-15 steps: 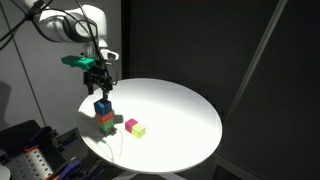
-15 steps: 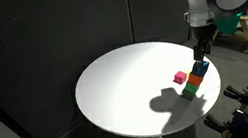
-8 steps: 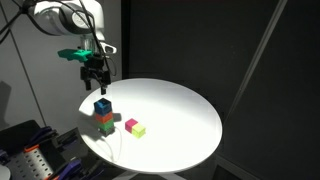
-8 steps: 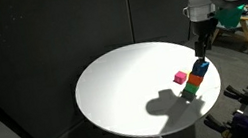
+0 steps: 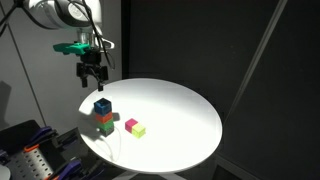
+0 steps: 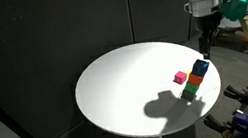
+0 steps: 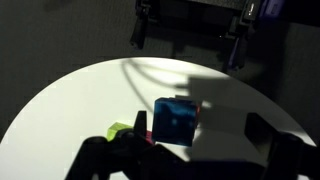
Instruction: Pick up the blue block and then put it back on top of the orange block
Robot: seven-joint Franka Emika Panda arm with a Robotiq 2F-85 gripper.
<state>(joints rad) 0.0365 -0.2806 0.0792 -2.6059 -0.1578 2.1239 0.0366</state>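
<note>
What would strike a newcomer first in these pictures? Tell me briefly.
A three-cube tower stands near the edge of the round white table: the blue block on the orange block, on a green cube. The gripper hangs open and empty above it. A pink cube and a yellow-green cube sit side by side next to the tower.

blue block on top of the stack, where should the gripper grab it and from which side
Pinch two opposite side faces of the blue block, coming straight down. It sits upright atop the orange block, its top and sides free, and the open gripper hangs above it.
</note>
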